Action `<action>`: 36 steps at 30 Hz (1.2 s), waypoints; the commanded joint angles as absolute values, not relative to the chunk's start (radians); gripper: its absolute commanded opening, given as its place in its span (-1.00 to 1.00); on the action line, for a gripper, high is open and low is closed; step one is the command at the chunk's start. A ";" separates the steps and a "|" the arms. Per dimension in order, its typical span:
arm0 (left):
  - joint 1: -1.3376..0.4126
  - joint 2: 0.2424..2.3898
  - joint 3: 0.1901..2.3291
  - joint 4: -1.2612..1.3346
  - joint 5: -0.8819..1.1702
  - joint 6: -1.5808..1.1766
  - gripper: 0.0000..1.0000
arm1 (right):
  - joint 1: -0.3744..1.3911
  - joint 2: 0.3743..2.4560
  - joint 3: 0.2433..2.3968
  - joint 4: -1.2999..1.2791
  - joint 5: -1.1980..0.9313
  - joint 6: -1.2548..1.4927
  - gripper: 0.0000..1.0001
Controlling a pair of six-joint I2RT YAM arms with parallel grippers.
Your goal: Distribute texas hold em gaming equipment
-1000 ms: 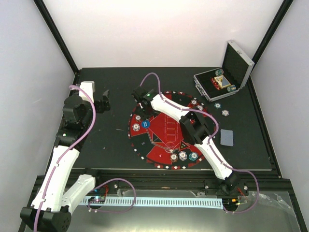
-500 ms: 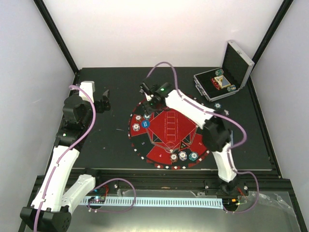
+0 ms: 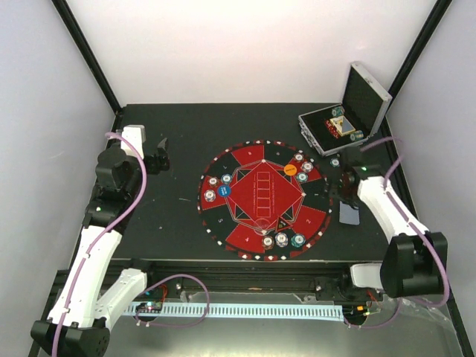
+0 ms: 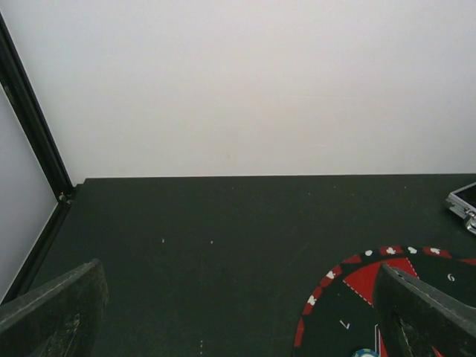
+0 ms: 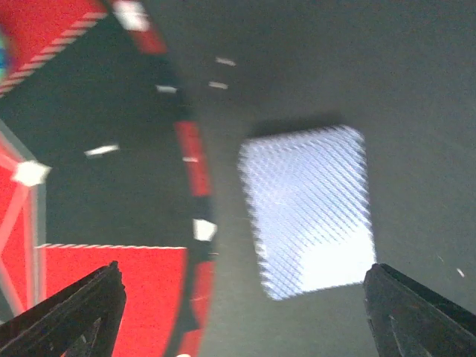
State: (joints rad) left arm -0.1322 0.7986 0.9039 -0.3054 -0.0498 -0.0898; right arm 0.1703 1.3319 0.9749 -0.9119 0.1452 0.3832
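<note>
since a second ago the right claw [image 3: 343, 186] swung from the far left of the mat [image 3: 260, 186] to its right edge. it hangs spread wide, empty, close to the cards [image 3: 349, 213] lying just beside the mat. chips [image 3: 282, 239] lie on the mat. left claw [image 3: 158, 158] also released, empty.

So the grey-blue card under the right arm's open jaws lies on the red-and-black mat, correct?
Not quite. The card lies on the bare black table, beside the mat and clear of its edge, as the right wrist view shows. The right arm's jaws above it are open, as you said.
</note>
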 commanded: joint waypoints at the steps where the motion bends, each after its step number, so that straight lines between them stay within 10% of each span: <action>1: -0.144 0.793 0.903 -0.293 -0.064 -0.093 0.98 | -0.021 1.253 0.877 -0.876 0.134 0.447 0.78; 9: -0.181 0.793 0.907 -0.299 -0.071 -0.090 0.98 | -0.293 1.295 0.860 -0.855 -0.039 0.420 0.97; 36: -0.221 0.804 0.911 -0.310 -0.078 -0.081 0.98 | -0.310 1.521 0.793 -0.609 -0.254 0.336 0.98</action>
State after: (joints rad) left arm -0.2119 0.8051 0.9039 -0.3069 -0.0681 -0.0887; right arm -0.3038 1.4971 0.7807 -0.6529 -0.1799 0.3798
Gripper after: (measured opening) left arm 0.990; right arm 0.991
